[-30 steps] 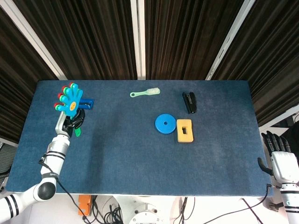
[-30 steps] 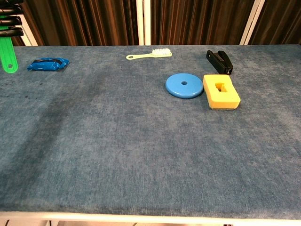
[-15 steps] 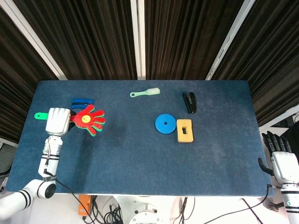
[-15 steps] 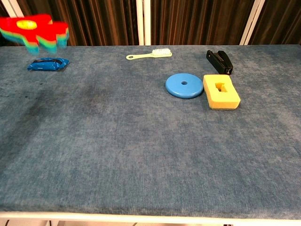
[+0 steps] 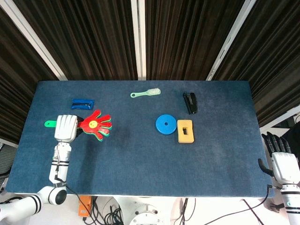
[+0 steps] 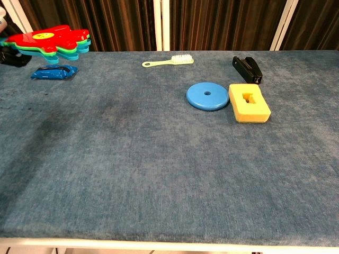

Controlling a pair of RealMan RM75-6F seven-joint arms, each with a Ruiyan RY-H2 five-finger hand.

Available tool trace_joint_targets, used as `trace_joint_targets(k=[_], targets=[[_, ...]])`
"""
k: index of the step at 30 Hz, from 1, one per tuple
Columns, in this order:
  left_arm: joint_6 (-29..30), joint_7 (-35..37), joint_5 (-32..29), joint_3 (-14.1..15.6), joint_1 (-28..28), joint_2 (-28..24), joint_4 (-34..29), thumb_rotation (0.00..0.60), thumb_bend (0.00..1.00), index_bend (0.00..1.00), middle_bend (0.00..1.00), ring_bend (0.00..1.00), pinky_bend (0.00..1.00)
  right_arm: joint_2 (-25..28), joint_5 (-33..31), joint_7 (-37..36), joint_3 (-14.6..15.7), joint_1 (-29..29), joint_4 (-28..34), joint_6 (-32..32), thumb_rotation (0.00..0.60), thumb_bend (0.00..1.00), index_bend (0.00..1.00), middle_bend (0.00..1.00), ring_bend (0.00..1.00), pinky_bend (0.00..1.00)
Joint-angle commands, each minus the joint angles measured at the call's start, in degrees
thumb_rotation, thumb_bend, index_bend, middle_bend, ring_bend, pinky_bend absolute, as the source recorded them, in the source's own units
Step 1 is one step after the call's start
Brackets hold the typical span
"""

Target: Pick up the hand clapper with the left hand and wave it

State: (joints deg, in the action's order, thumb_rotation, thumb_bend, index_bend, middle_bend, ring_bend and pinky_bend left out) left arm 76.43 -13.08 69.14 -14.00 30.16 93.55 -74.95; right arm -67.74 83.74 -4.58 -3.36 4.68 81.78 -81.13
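Note:
The hand clapper (image 5: pixel 95 125) is a stack of red, green and blue hand-shaped plates with a green handle. My left hand (image 5: pixel 65 127) grips the handle and holds the clapper flat above the table's left side, palms pointing right. The handle's green end (image 5: pixel 49 123) sticks out to the left of the hand. In the chest view the clapper (image 6: pixel 50 39) hovers at the top left, with the hand (image 6: pixel 8 53) barely in frame. My right hand (image 5: pixel 281 161) hangs off the table's right edge, holding nothing, fingers apart.
A blue packet (image 5: pixel 82 103) lies just behind the clapper. A green brush (image 5: pixel 146 93), a black stapler (image 5: pixel 190 102), a blue disc (image 5: pixel 164 124) and a yellow block (image 5: pixel 185 131) sit toward the table's back right.
The left hand swung the clapper from upright, blue face showing, down to flat with the red face up, then shifted it a little right and nearer. The right hand has not moved.

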Motion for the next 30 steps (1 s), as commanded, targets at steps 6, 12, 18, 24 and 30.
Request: trace_joint_targets(k=[6,12,18,24,30], targets=[[-1.2,-3.0,0.3,2.1,-0.6,5.4,3.8,0.6,0.65,1.0,1.0,1.0,1.0,0.0,-0.1,-0.2,0.0,0.0,-0.1,0.1,0.6,0.31,0.0,0.0,0.0,0.0],[-5.6,-4.8,1.7,5.2,0.4,6.3,6.6,0.6,0.59,0.85,0.87,0.96,0.98,-0.2,-0.6,-0.8,-0.1,-0.1,-0.8,0.4,0.6,0.31,0.0,0.0,0.0,0.0],[-12.8,-7.5,-2.2,5.7,0.8,1.4,-0.7,0.6,0.46,0.07,0.02,0.0,0.17,-0.2,-0.6,-1.7,-0.2,-0.1,-1.5,0.4,0.6,0.31,0.0,0.0,0.0,0.0],[-11.2,-11.1,-3.6,5.2,0.2,-1.6,-6.9,0.6,0.2,0.0,0.0,0.0,0.0,-0.3,-0.4,-1.8,-0.1,-0.1,-1.7,0.3,0.6,0.31,0.0,0.0,0.0,0.0],[-8.6,-15.8,-5.4,4.9,-0.7,-4.8,-15.0,0.6,0.16,0.0,0.0,0.0,0.0,-0.4,0.0,-1.0,0.0,0.0,-1.1,0.0,0.6,0.31,0.0,0.0,0.0,0.0]])
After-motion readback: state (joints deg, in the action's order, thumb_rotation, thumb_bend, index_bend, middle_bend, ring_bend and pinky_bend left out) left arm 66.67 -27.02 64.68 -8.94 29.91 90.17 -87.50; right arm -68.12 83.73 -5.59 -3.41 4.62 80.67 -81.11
